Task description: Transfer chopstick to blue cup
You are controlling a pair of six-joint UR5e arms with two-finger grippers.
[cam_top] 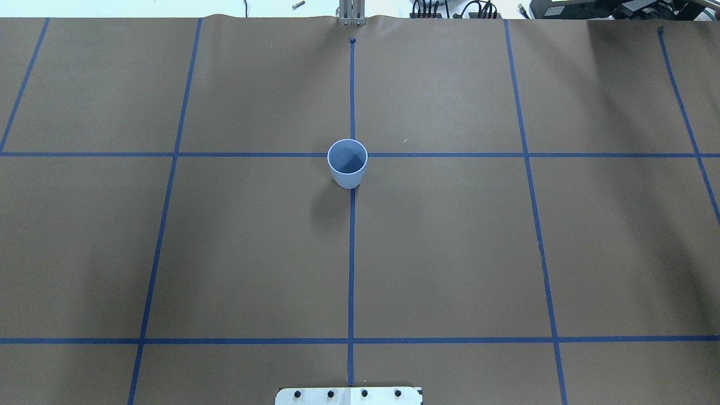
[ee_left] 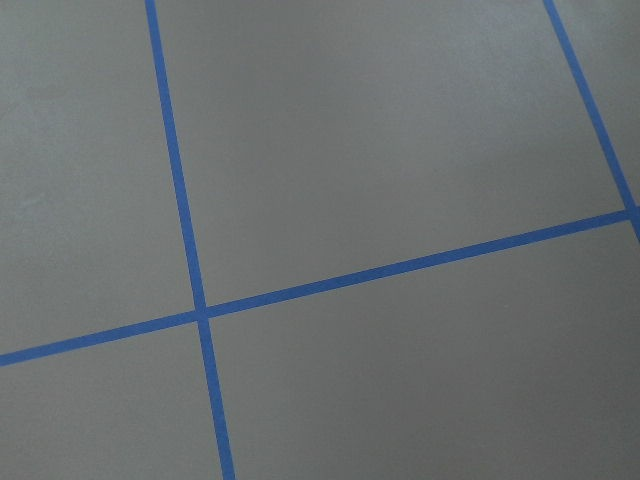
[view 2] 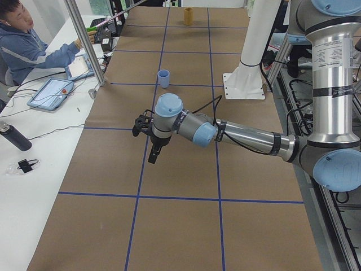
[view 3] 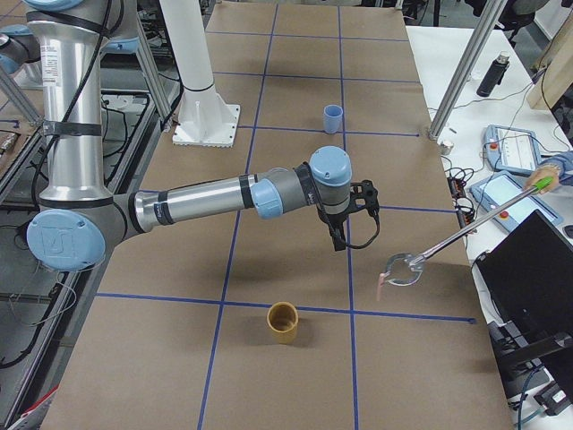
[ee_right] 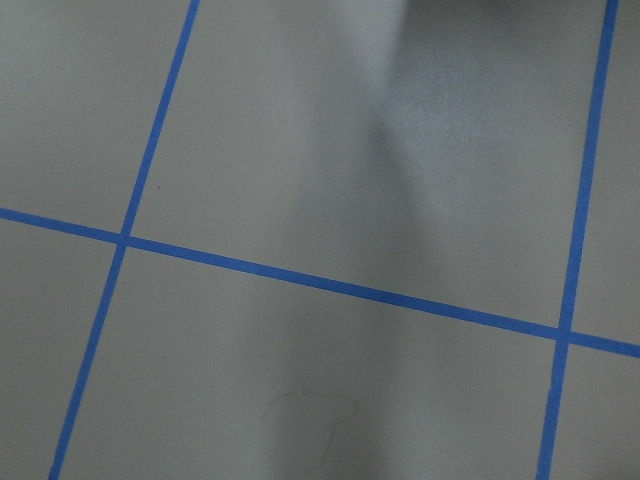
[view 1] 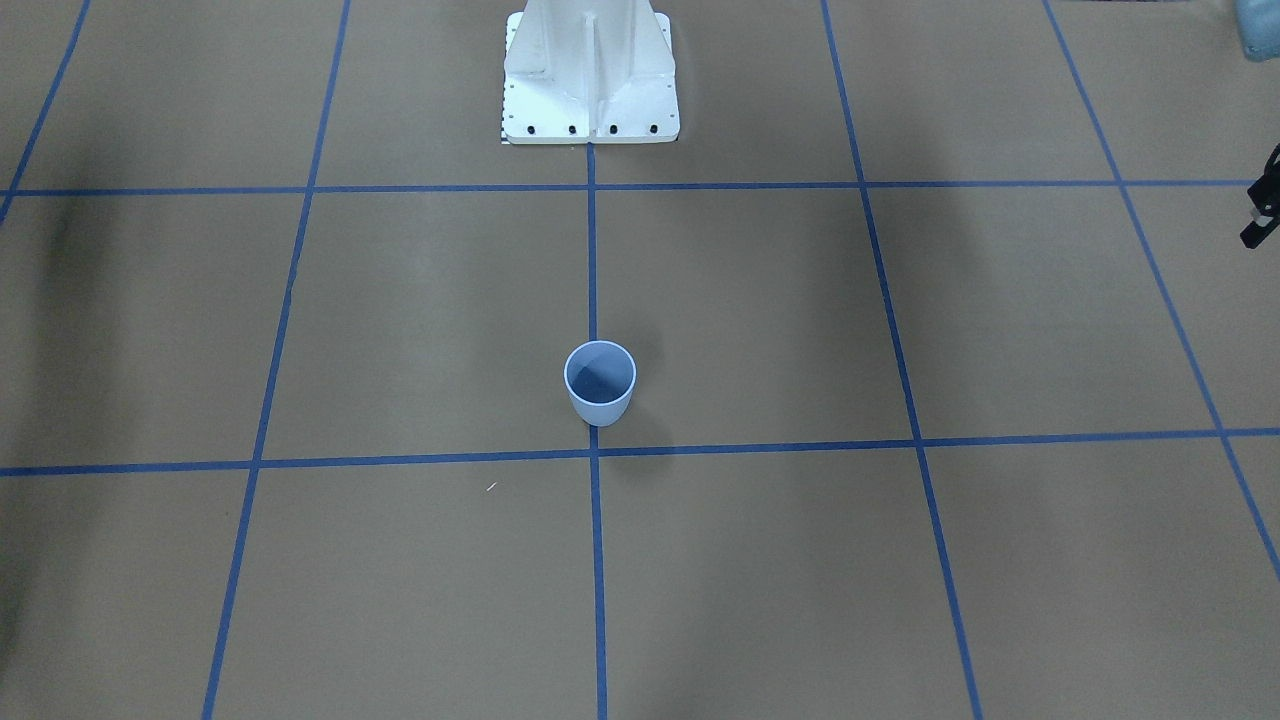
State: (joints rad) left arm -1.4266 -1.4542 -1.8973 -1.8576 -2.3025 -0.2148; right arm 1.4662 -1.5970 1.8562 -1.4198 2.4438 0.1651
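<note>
Logged blue cup (cam_top: 347,169) upright, mouth up, on the bench (cam_top: 236,247), midway along its length on the centre tape line (cam_top: 351,259), somewhat nearer the operators' edge than the robot's edge.

Spotted chopstick (view 3: 383,288) as a pale pink piece hanging from the claw of a long grabber (view 3: 466,231), held by a person's hand (view 3: 548,176) at the operators' edge, toward the bench's right end. Cannot tell whether its low tip touches the bench.

Noted tan cup (view 3: 283,322) upright near that right end, close to the claw, well apart from blue cup.

Found left gripper (view 2: 152,157) hovering over the bench's left half, fingers down; clenched or released, cannot tell. Found right gripper (view 3: 341,240) hovering over the right half, near the claw but apart from it; cannot tell its state either.

Seen in both wrist views: bench paper and tape only.
</note>
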